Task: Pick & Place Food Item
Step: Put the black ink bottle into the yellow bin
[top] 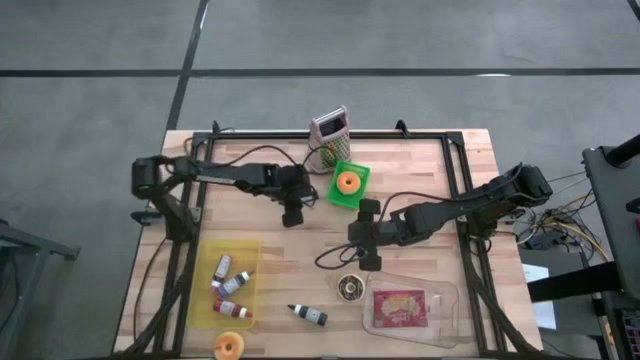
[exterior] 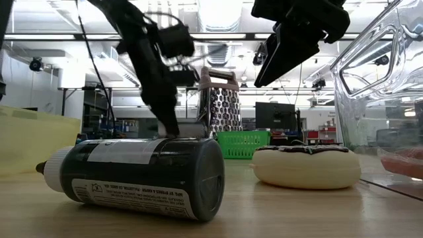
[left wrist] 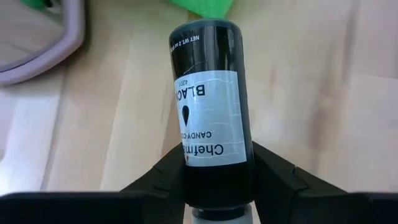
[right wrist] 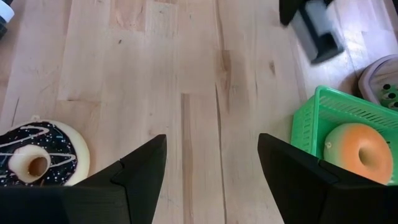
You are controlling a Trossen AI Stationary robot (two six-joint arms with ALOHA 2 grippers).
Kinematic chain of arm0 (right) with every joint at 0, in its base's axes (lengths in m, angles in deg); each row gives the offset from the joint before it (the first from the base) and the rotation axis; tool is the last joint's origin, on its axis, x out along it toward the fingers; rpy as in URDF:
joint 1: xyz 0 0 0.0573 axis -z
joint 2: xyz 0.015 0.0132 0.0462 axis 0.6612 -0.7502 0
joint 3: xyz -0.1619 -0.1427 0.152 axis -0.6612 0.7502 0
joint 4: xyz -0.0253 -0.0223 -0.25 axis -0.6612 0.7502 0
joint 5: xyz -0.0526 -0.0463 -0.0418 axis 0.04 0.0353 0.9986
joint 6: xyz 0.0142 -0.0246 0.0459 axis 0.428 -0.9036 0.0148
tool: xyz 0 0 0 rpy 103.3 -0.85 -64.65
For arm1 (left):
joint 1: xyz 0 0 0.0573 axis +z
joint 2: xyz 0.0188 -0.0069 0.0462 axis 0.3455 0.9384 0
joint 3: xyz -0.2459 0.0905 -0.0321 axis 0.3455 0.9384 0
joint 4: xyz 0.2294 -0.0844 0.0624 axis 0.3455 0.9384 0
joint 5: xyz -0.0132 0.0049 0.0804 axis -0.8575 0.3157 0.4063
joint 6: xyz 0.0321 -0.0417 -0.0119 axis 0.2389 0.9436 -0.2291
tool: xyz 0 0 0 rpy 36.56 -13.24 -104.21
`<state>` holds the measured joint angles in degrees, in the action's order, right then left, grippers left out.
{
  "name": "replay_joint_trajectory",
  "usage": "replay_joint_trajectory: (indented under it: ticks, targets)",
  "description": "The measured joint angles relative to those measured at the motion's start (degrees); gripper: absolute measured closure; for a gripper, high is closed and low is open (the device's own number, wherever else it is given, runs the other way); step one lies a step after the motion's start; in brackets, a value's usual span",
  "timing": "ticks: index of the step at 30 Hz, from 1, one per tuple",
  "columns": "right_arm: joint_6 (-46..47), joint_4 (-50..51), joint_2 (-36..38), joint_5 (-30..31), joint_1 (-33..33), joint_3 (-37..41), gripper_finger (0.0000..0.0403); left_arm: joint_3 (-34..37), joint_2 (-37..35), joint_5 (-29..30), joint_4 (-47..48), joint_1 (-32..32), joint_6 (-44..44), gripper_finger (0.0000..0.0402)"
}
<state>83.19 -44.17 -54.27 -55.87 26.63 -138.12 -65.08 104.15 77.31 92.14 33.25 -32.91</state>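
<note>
Gripping smooth cylindrical bottle [left wrist: 211, 106]

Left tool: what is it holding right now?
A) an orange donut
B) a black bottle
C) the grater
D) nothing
B: the left wrist view shows the left tool clamped on a black bottle with a white label, while the orange donut sits in the green basket and the grater stands apart.
</note>
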Motion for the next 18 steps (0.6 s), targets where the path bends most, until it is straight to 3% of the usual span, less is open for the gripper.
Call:
replay_joint_trajectory:
  ticks: [9, 18]
  targets:
    - [-0.20, -0.06, 0.00, -0.07, 0.00, 0.02, 0.0156, 0.46, -12.12, 5.57, 12.09, -6.66, 6.42, 0.0268]
    - [-1.27, -0.72, -0.02, -0.16, 0.00, 0.02, 0.0156, 4.90, -23.90, 7.45, 23.60, -16.47, 17.43, 0.0269]
